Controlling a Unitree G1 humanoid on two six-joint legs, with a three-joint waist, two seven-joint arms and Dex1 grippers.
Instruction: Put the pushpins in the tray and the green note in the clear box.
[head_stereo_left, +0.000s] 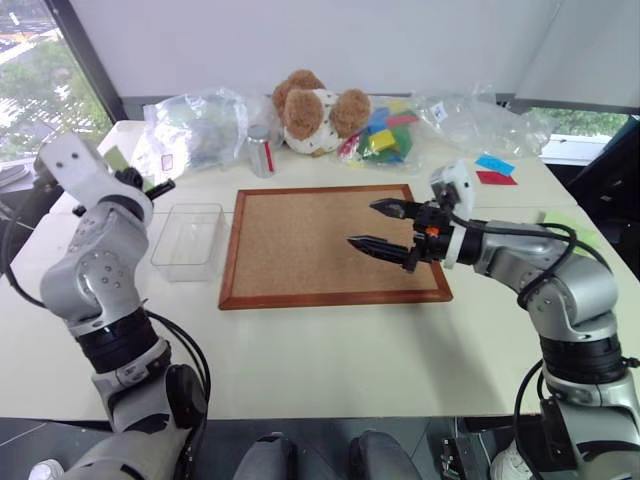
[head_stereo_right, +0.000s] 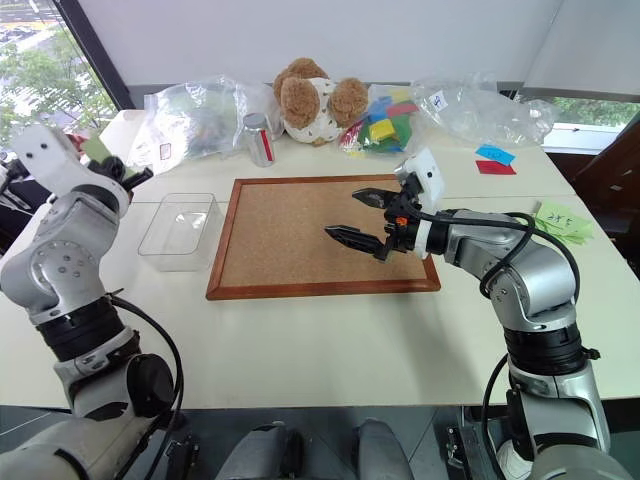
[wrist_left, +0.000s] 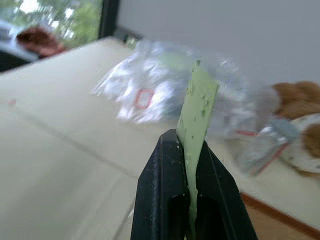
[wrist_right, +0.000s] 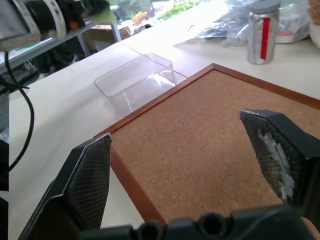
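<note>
My left gripper (wrist_left: 186, 142) is shut on the green note (wrist_left: 197, 110), which stands on edge between its black fingers. This gripper (head_stereo_left: 152, 186) hangs in the air at the table's left side, just behind the far end of the clear box (head_stereo_left: 187, 240). The box looks empty and lies beside the left edge of the corkboard (head_stereo_left: 330, 245). My right gripper (head_stereo_left: 385, 225) is open above the board's right half, with nothing between its jaws. The pushpins and the tray are out of view.
Along the back of the table are a teddy bear (head_stereo_left: 315, 105), a silver can (head_stereo_left: 260, 150), clear plastic bags (head_stereo_left: 195, 130) and coloured blocks (head_stereo_left: 385, 135). Blue and red slips (head_stereo_left: 495, 170) and pale green notes (head_stereo_right: 560, 220) lie at the right.
</note>
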